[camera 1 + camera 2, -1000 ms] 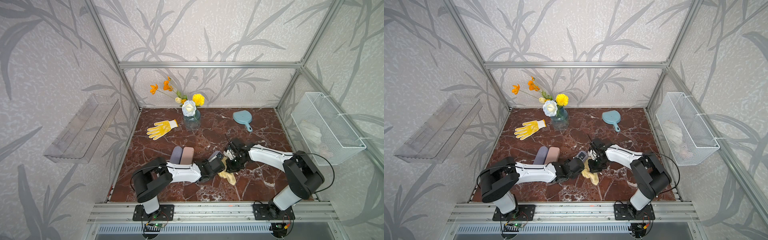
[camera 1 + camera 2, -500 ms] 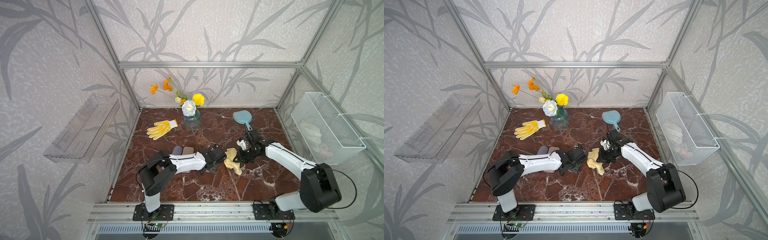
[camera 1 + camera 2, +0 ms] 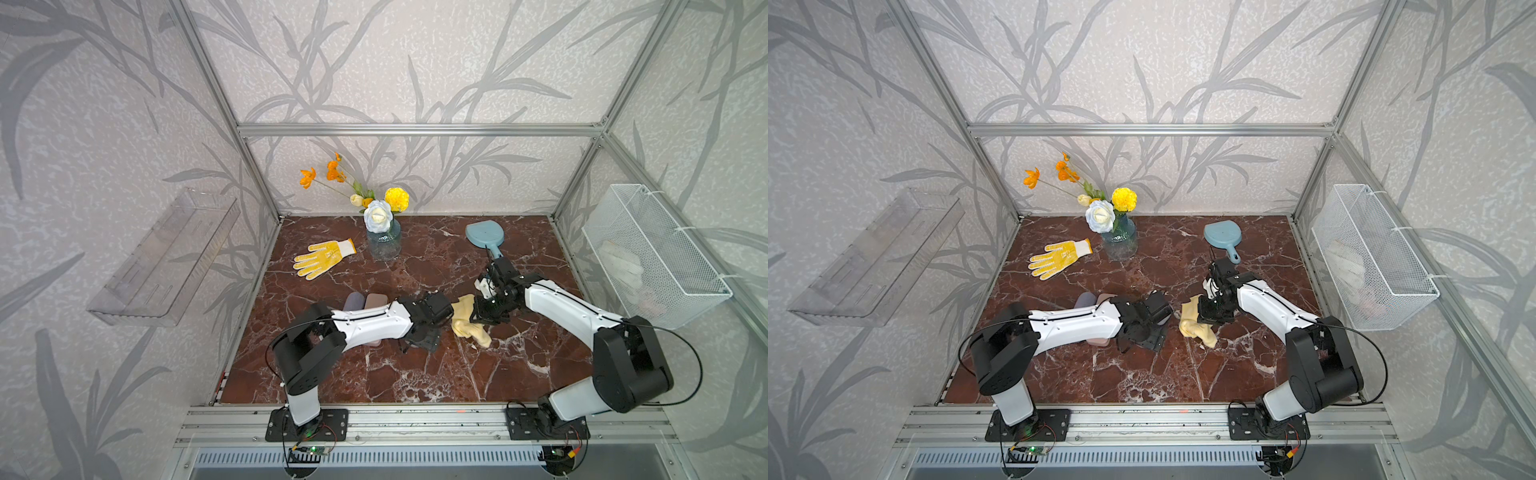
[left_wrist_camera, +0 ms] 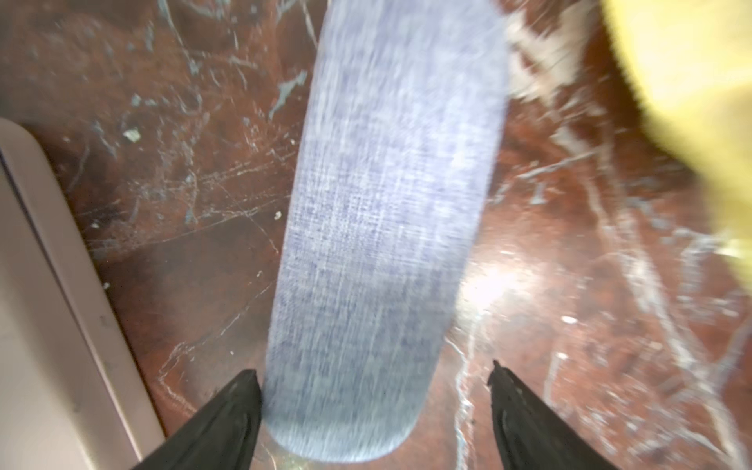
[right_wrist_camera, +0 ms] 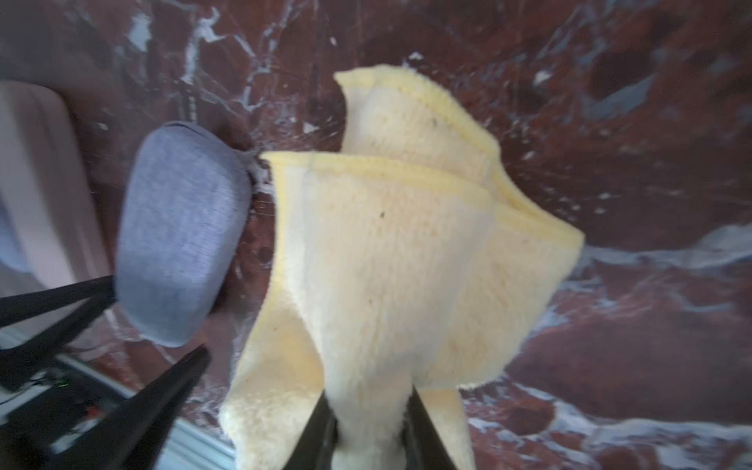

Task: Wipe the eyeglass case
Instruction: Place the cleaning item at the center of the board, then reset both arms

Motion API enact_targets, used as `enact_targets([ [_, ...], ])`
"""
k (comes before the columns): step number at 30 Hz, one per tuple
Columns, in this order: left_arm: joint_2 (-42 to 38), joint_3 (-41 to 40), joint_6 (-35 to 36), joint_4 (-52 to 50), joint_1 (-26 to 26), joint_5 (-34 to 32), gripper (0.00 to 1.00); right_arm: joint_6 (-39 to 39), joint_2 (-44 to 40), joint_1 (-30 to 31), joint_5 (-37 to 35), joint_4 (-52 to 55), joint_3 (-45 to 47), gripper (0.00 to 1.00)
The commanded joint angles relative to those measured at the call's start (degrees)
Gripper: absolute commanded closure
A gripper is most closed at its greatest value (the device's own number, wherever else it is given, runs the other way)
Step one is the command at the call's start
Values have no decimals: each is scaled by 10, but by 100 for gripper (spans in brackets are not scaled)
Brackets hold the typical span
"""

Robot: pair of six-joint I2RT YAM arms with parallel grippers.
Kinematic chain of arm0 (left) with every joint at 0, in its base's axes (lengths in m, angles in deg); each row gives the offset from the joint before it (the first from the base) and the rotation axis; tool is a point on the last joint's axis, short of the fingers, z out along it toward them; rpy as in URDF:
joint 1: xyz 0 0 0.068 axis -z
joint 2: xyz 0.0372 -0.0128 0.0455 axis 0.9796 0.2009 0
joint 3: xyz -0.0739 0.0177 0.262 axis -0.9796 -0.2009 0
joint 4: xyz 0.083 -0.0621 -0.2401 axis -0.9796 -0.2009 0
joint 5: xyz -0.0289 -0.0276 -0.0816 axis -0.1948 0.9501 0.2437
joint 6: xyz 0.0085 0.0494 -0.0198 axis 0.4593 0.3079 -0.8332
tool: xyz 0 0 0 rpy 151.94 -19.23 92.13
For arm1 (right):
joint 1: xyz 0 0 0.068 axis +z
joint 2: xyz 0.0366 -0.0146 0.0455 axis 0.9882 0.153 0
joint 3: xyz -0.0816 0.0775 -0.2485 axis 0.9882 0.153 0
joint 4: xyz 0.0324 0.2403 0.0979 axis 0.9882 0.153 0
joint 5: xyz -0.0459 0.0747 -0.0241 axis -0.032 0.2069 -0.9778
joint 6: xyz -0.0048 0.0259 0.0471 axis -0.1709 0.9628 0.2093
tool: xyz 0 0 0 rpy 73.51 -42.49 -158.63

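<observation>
Two pincers inspected. Left gripper [image 4: 374, 376]: jaws apart astride one end of the blue-grey eyeglass case [image 4: 386, 203], one fingertip touching its side, the other clear of it. The case sits at mid-table between the arms, blurred; it rests on the marble tabletop [image 4: 162, 162]. Right gripper [image 5: 370, 425]: jaws clamped on a yellow cloth [image 5: 386, 252], which fans out just beside the case's other end. A pink case and a mauve one lie partly under the left arm. Farther back: yellow glove [image 3: 322, 259], flower vase [image 3: 384, 245], blue hand mirror [image 3: 484, 236].
</observation>
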Motion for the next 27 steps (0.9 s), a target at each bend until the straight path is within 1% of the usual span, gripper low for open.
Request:
enact_targets([
  [1, -31, -11, 2, 20, 1, 22, 11, -30, 28, 10, -101, 37, -10, 61],
  [2, -38, -12, 4, 24, 1, 29, 11, -35, 38, 16, -111, 38, -11, 52],
  [3, -45, -13, 7, 26, 1, 34, 11, -37, 47, 21, -119, 43, -16, 48],
  [6, -66, -15, 17, 23, 1, 33, 10, -37, 52, 31, -116, 54, -21, 41],
  [8, -80, -18, 25, 20, 1, 22, 10, -33, 26, 36, -115, 66, -24, 36],
  [10, -95, -23, 34, 36, 0, 20, 11, -32, 1, 38, -117, 79, -31, 33],
  [12, -99, -25, 62, 81, 1, 45, 12, -36, -10, 37, -105, 89, -39, 33],
  [14, -89, -11, 64, 98, 1, 55, 14, -42, -8, 37, -98, 105, -47, 32],
  [16, -69, 6, 65, 105, 1, 54, 15, -42, -7, 36, -95, 106, -44, 33],
  [19, -42, 35, 68, 114, 1, 54, 17, -34, -19, 30, -53, 96, -35, 33],
  [21, -29, 42, 66, 123, 1, 57, 18, -30, -28, 29, -47, 97, -37, 32],
  [24, -28, 41, 64, 122, 1, 50, 19, -30, -56, 22, -42, 92, -36, 33],
  [27, -79, 8, 81, 129, 1, -2, 16, -36, -99, 17, -80, 59, -26, 32],
])
